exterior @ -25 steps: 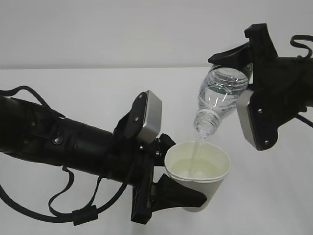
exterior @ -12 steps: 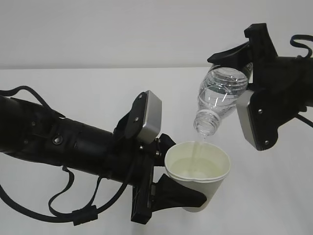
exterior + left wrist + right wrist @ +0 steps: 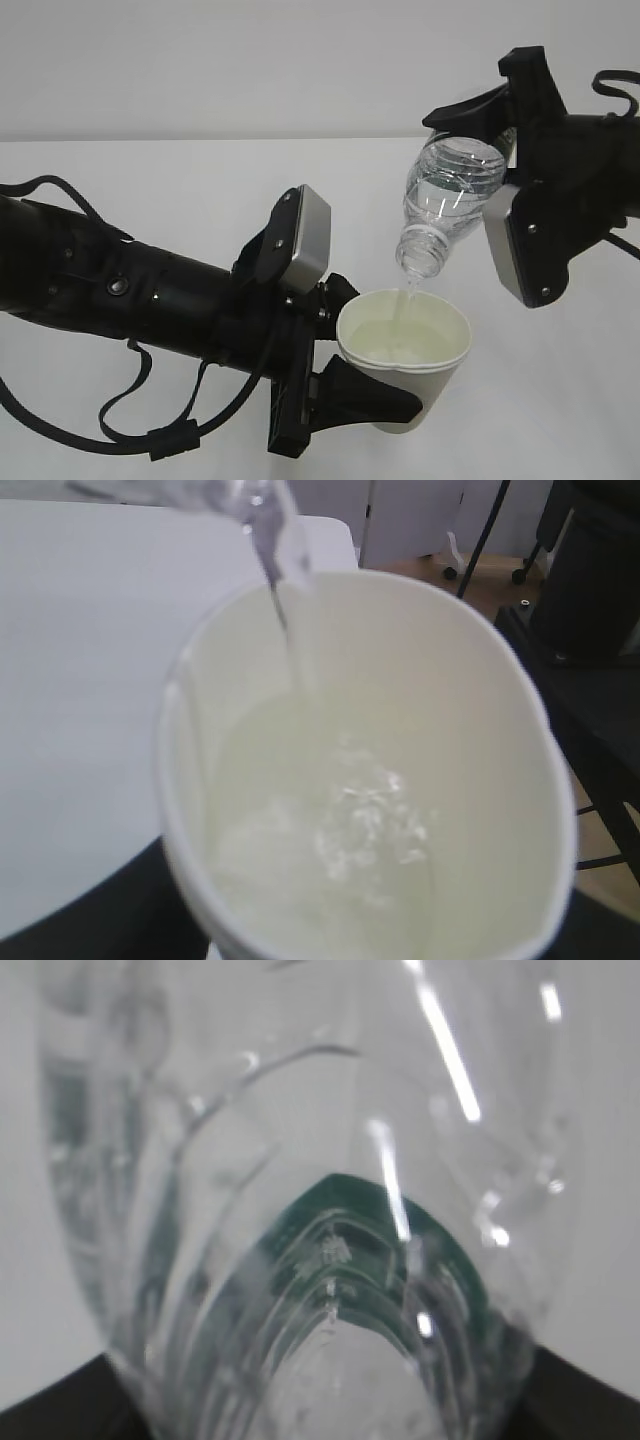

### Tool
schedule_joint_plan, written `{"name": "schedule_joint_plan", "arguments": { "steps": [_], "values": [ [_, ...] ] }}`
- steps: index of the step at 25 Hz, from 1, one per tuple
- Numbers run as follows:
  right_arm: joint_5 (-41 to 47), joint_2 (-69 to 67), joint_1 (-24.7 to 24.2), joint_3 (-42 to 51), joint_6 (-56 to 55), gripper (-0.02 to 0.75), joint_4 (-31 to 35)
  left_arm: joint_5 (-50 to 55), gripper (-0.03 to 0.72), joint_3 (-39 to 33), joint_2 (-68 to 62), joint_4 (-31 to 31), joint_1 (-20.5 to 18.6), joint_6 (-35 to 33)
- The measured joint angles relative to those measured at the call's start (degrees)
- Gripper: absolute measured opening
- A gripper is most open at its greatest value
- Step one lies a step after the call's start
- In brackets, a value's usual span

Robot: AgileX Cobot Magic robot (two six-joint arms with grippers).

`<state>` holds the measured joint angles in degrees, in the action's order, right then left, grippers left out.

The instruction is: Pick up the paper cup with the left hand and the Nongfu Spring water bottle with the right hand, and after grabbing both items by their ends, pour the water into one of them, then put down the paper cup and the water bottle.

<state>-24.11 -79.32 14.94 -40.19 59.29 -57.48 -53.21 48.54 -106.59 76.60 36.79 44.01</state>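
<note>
The left hand (image 3: 375, 385) grips the small white tapered paper cup (image 3: 405, 355) between part-spread fingers; just above it, the right hand (image 3: 490, 150) clamps the clear ribbed plastic water bottle (image 3: 450, 205) neck-down, its water (image 3: 410, 295) streaming into the cup

White table (image 3: 150, 190), plain pale wall (image 3: 250, 60) behind; wooden floor (image 3: 420, 568), chair legs (image 3: 485, 535) beyond.

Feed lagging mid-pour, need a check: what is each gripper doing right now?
Left gripper: closed on the paper cup, holding it under the stream.
Right gripper: closed on the water bottle, tipped neck-down over the cup.
</note>
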Motion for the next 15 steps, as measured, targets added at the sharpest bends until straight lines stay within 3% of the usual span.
{"name": "schedule_joint_plan", "arguments": {
  "steps": [15],
  "values": [
    [-0.1, 0.0, 0.0, 0.0, 0.2, 0.459, 0.4, 0.0, 0.447, 0.0, 0.0, 0.0, 0.0, 0.0]
  ]
}}
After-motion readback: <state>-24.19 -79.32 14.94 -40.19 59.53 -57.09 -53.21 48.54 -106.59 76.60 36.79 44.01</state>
